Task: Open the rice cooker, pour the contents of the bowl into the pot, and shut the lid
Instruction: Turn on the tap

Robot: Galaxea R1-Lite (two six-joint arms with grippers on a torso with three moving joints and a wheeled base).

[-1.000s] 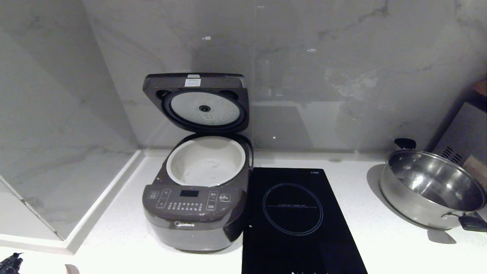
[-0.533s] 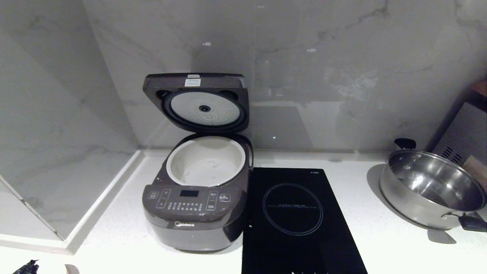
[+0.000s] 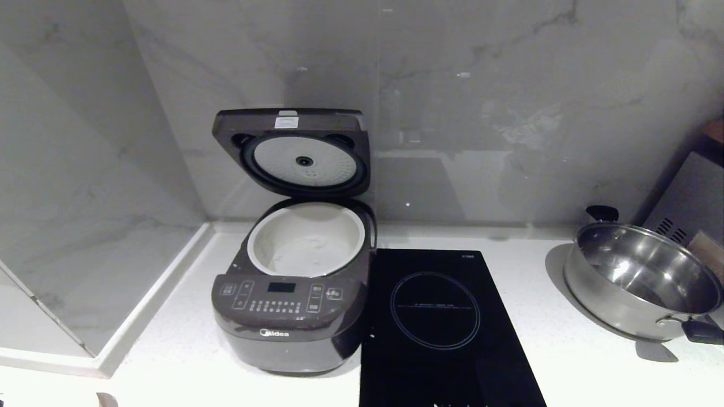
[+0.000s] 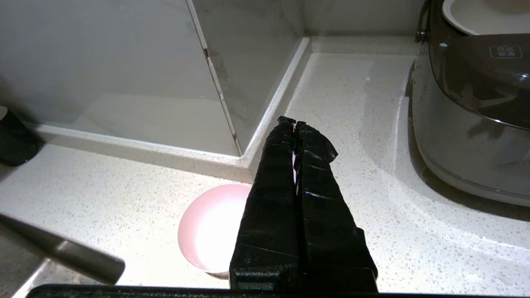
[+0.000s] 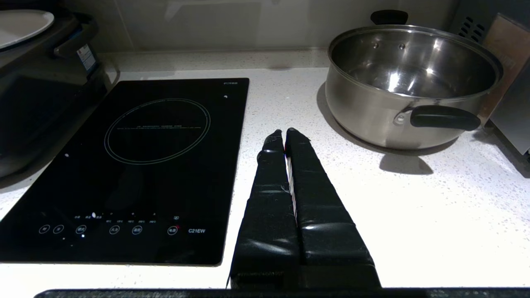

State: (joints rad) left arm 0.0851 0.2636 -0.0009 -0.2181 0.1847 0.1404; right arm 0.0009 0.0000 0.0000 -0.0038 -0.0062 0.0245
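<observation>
The dark grey-brown Midea rice cooker stood on the white speckled bench w/ its hinged lid up, white round inner pot exposed. The small pale pink bowl sat on the bench below the left gripper, jaws pressed together, holding nothing. The right gripper, jaws also together, hung betw. the black induction hob and the steel pan.

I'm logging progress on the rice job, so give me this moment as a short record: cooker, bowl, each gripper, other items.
rice cooker: on the white counter, lid standing open at the back
pot: seated in the cooker, white inside showing
bowl: pink, on the counter, not held
left gripper: shut, empty, above the bowl
right gripper: shut, empty, over the counter between hob and pan
hob: black, right of the cooker
steel pan: far right
</observation>
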